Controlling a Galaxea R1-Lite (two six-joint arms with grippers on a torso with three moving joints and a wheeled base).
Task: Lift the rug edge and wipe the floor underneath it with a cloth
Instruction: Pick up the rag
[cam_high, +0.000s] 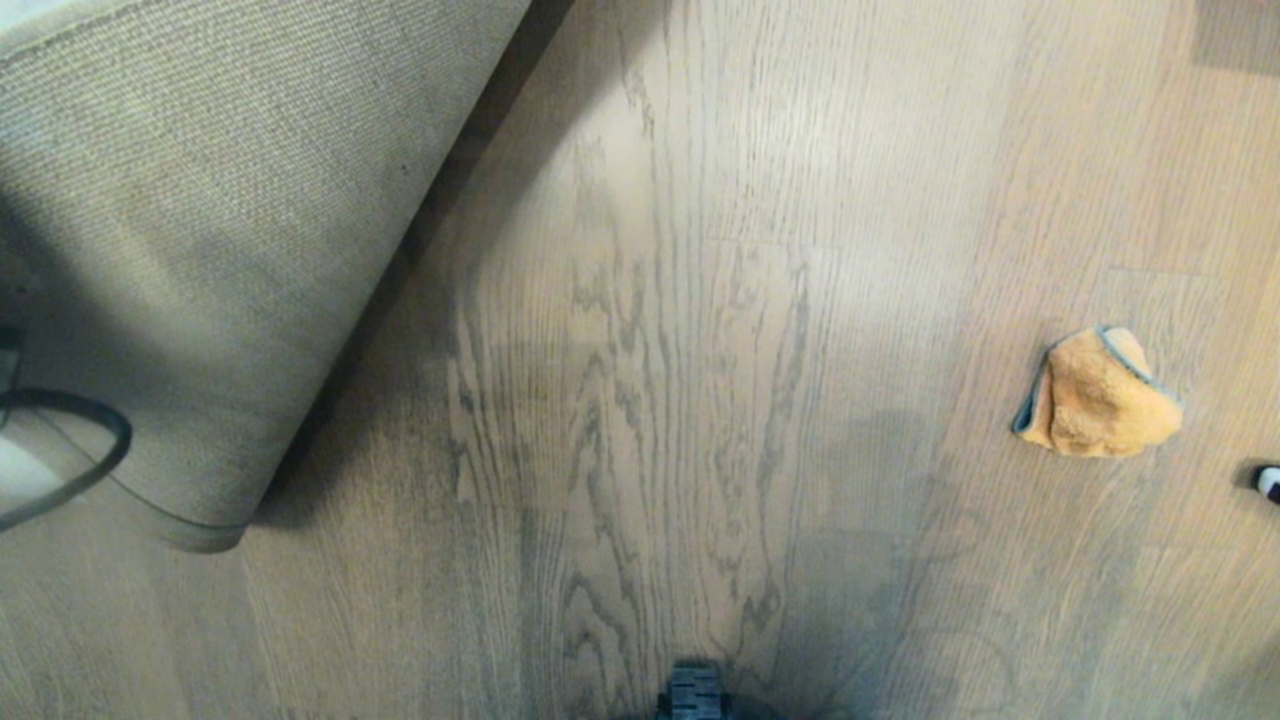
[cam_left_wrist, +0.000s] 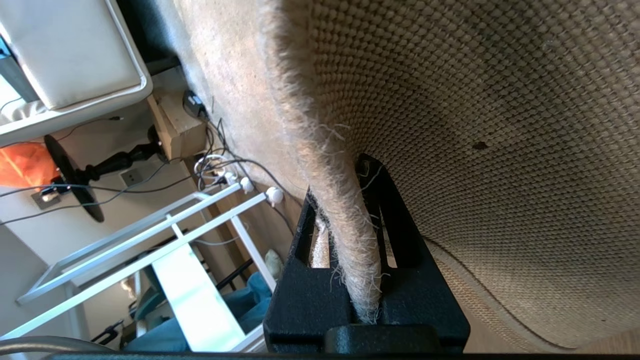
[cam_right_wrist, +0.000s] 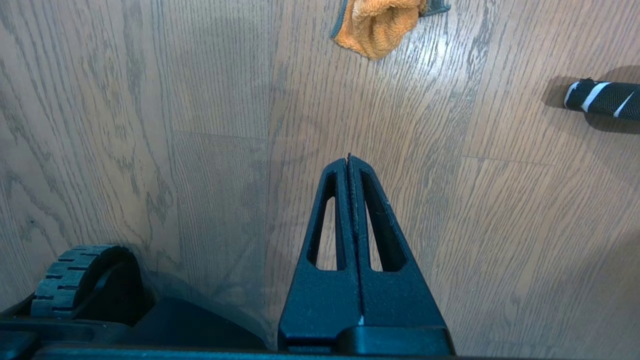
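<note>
The grey-brown wood-grain plank floor (cam_high: 700, 350) lies bare where the large pale rug edge with coarse tan woven backing (cam_high: 200, 250) is raised. The left end effector (cam_left_wrist: 350, 240) is clenched on its fuzzy rim; the rug looks heavy and floppy. The right end effector (cam_right_wrist: 350, 165) hangs clenched, empty. The small fluffy orange cloth (cam_high: 1100, 395), soft and light, lies on the floor to the right; pinch its bunched top.

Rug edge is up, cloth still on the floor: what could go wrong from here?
1. The left gripper pinches only the fuzzy rim of the rug edge; the heavy lifted flap may slip out and drop back.
2. The cloth lies far to the right of the rug; the shut right gripper must fetch it and cross the floor.
3. A black striped handle near the cloth could get knocked.
</note>
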